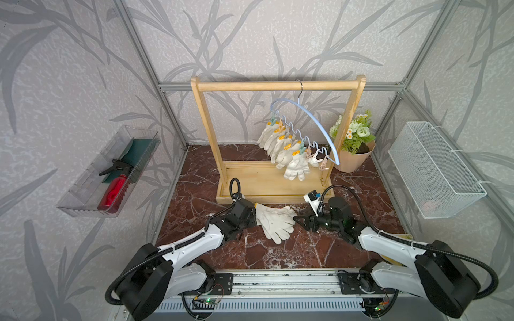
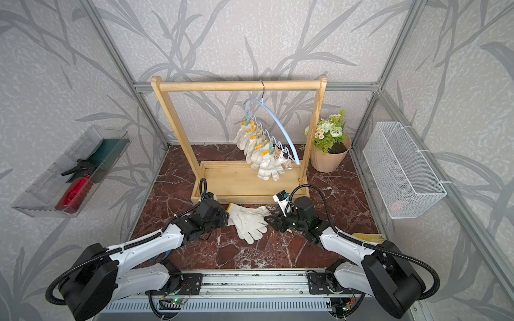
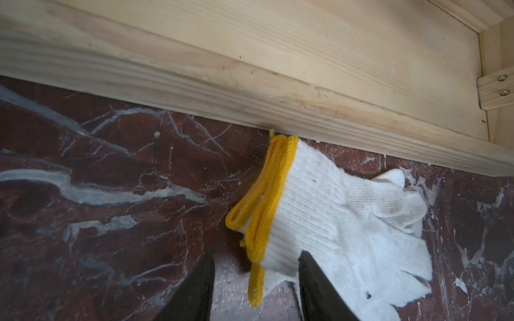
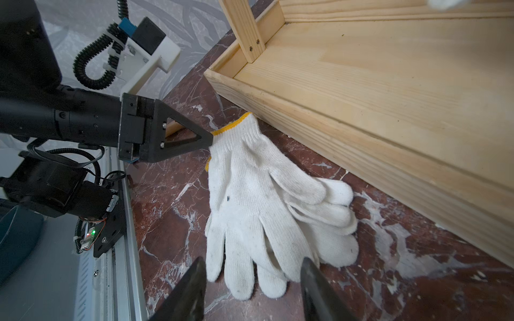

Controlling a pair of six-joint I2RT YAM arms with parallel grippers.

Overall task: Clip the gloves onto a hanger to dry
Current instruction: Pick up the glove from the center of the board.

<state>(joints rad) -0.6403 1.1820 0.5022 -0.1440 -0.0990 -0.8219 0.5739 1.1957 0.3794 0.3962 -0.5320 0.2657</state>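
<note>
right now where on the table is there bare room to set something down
Bare marble: left of the rack base by the wall; the front strip between the loose gloves and the rail; right of the base, before the flower pot. Crowded: in front of the base, where left tool and right tool flank the gloves.

Both top views are set high at the robot's own end, tilted down and forward toward the wooden rack point(image 1: 278, 85), well back. The left wrist view is held low and close at the cuffs of the gloves point(image 3: 319, 211), facing the rack's base. The same pile is caught from its fingertip end, close in, by the right wrist view, the left gripper point(image 4: 212, 138) framed beyond; gloves and rack base are shared by all four
</note>
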